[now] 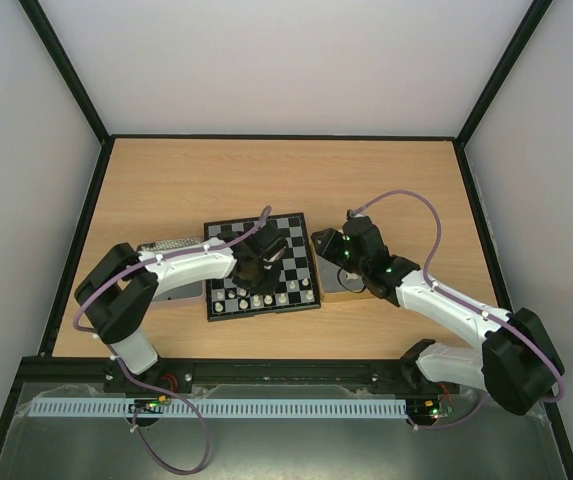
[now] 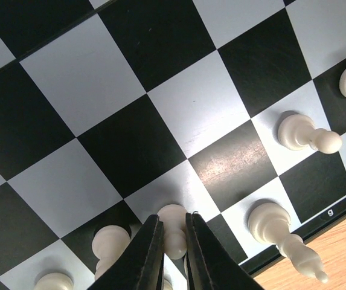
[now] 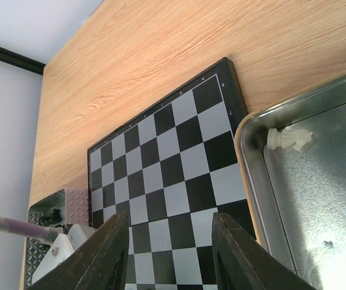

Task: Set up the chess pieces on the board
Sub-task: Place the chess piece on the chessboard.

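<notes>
The board [image 1: 296,240] lies mid-table with cream-white pieces [image 1: 269,298] along its near rows. My left gripper [image 1: 266,262] is low over it. In the left wrist view my left gripper [image 2: 174,222] is shut on a white pawn [image 2: 176,232] whose base is at a silvery square [image 2: 160,193]. Other white pieces [image 2: 308,134] stand nearby. My right gripper [image 1: 332,252] is open and empty at the board's right edge. In the right wrist view my right gripper [image 3: 169,226] is over the board [image 3: 160,163]. No black pieces can be made out.
A metal tin [image 1: 344,285] lies right of the board; the right wrist view shows its rim [image 3: 251,175] and one white piece [image 3: 288,139] lying inside. Another tin [image 1: 178,292] sits left of the board, partly under my left arm. Black bars edge the table.
</notes>
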`<state>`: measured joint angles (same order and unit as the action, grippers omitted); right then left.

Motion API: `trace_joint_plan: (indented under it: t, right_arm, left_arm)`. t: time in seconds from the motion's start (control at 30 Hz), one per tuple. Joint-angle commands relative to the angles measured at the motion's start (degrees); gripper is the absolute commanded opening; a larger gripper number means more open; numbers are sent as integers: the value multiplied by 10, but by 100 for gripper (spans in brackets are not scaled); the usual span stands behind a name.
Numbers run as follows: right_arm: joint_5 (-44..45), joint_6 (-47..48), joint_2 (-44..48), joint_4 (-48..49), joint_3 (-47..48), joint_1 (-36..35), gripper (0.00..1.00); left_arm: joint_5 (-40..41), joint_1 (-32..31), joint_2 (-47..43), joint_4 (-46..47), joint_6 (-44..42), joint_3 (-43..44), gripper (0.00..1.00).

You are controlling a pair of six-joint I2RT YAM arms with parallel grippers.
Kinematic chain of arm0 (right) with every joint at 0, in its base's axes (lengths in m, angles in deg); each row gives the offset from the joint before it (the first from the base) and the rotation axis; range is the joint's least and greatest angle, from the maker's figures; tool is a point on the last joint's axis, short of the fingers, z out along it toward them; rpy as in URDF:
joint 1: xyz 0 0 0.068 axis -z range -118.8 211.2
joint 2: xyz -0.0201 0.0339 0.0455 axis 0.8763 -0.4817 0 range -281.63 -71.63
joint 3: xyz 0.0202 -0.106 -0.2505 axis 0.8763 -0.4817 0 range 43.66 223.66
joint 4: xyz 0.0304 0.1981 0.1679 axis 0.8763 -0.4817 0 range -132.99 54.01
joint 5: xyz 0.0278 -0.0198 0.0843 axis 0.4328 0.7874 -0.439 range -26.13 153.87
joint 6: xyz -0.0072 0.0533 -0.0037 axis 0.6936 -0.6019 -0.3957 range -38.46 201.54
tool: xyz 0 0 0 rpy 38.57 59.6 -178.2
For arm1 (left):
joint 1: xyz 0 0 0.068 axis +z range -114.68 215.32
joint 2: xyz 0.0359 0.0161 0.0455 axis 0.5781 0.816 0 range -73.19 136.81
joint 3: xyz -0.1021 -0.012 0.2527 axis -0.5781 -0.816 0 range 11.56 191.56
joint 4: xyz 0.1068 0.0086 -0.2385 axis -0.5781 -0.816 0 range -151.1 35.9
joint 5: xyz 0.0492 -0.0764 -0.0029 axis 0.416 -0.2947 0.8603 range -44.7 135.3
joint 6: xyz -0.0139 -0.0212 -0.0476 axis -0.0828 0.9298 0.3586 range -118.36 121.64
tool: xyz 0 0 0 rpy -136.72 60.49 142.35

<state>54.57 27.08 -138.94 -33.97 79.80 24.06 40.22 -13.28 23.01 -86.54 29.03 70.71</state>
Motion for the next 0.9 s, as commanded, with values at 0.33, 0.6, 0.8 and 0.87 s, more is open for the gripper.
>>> trace_joint_plan:
  t: [0.33, 0.6, 0.8, 0.87]
  right_arm:
    - [4, -3, 1, 4, -4, -3, 38]
    - [5, -3, 2, 4, -5, -3, 38]
    - [5, -2, 2, 3, -5, -2, 38]
    - [5, -2, 4, 3, -6, -3, 38]
  left_arm:
    - [9, -2, 15, 5, -4, 10, 19]
    - [21, -1, 17, 12, -3, 9, 17]
    - [23, -1, 19, 16, -6, 11, 17]
    - [22, 0, 20, 15, -6, 11, 18]
